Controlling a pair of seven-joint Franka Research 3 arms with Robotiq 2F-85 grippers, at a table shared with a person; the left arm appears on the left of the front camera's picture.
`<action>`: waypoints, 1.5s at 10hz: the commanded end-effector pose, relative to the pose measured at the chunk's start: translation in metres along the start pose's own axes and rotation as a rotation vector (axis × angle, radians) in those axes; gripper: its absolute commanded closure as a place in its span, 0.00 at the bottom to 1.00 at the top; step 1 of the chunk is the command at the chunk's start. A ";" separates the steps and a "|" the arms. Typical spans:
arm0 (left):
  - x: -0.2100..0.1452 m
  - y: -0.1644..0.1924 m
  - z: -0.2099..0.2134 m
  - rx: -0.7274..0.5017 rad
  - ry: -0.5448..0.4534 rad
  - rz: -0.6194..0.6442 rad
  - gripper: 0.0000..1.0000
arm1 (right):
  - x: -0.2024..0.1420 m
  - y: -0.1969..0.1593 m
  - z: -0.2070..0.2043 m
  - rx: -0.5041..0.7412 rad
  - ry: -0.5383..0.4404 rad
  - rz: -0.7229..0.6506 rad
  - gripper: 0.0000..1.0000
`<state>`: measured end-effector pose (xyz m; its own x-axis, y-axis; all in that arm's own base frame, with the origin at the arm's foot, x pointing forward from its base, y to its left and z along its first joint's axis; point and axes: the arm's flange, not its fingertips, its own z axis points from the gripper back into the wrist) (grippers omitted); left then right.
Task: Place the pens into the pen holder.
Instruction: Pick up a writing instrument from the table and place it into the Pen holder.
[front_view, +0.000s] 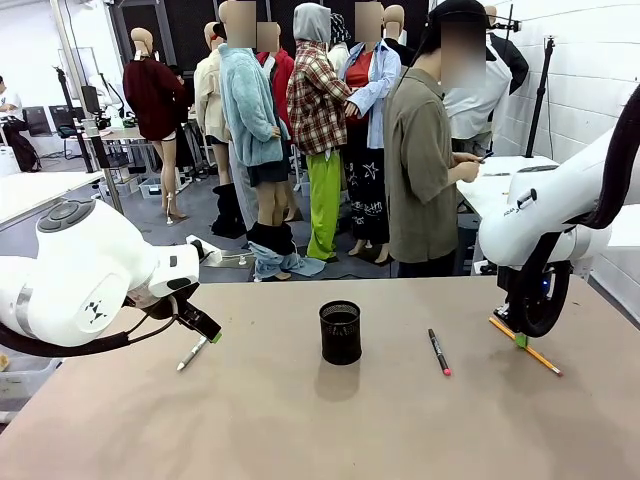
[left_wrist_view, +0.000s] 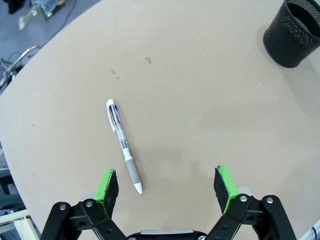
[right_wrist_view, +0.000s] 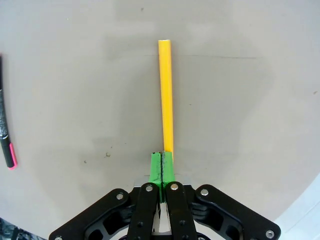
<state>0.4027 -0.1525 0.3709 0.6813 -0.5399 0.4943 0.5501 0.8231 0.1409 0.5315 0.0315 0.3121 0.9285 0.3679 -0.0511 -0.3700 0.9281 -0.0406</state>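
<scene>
Right gripper (right_wrist_view: 161, 167): pads pinched shut over orange pen (right_wrist_view: 166, 95), frame centre.
Left gripper (left_wrist_view: 167, 182): jaws wide; white-silver pen (left_wrist_view: 123, 145) lower left.
Pen holder (front_view: 340, 332): upright, front-view centre.
Black pen (front_view: 439, 352): flat, right of holder.

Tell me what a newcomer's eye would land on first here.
The right gripper, pads shut together near the middle of the orange pen, on the right. The left gripper hangs open over the white pen on the left; the mesh pen holder stands between them.
</scene>
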 end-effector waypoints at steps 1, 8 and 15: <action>0.000 0.002 0.000 0.000 -0.001 0.004 0.00 | -0.008 0.008 0.015 0.011 -0.019 0.080 1.00; 0.000 0.002 0.000 0.000 -0.001 0.004 0.00 | -0.009 0.005 0.022 -0.087 -0.031 0.011 0.60; 0.000 0.002 0.000 0.000 -0.001 0.004 0.00 | 0.005 0.006 -0.005 -0.005 -0.034 0.020 0.11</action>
<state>0.4027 -0.1526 0.3709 0.6811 -0.5401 0.4943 0.5502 0.8230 0.1411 0.5289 0.0365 0.3110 0.9175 0.3964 -0.0327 -0.3978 0.9146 -0.0729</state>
